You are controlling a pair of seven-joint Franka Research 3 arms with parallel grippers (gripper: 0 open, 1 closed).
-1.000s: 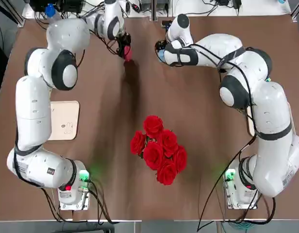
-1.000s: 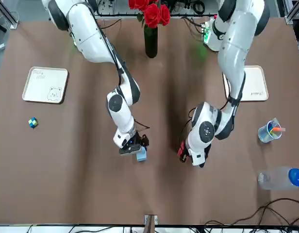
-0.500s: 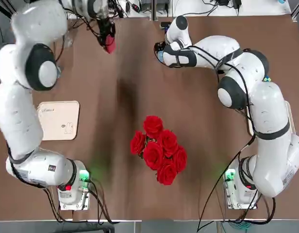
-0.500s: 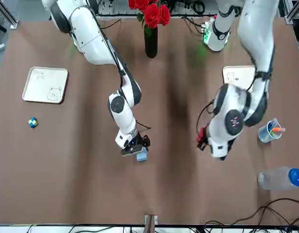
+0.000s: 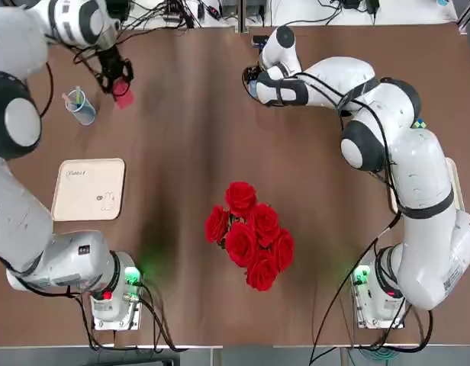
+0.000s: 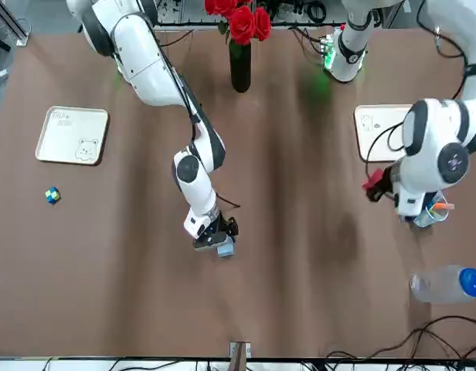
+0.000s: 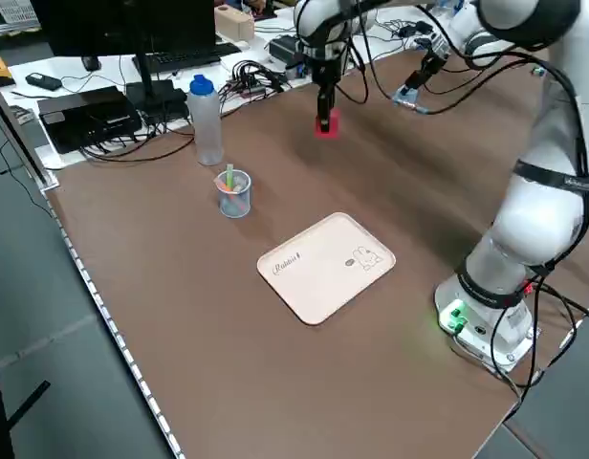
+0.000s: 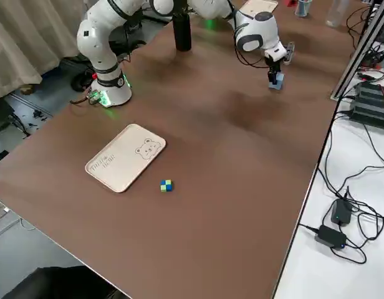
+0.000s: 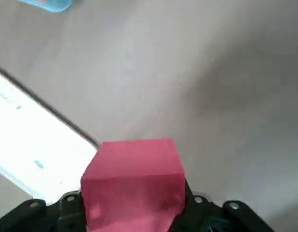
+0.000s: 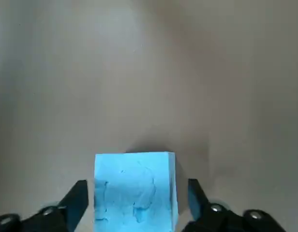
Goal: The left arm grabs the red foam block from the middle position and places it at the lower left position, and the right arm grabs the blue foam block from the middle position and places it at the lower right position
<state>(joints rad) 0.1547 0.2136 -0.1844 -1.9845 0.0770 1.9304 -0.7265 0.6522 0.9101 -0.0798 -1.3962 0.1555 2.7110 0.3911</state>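
The left gripper is closed on the red foam block, a finger on each flank, and carries it above the far left part of the counter. In the top view, the block appears near the light-blue cup of pens and farther from the robot than the pale rectangular tray with a rabbit drawing.

The right gripper is over the far middle of the counter. Its fingers stand wide on either side of the blue foam block, with a visible gap at each flank; nothing is gripped. The blue block's full contact with the counter cannot be confirmed.

A pale rectangular tray with a bear drawing lies on the right side, a small multicoloured cube near it. Red roses stand in a dark vase between the arms' bases.
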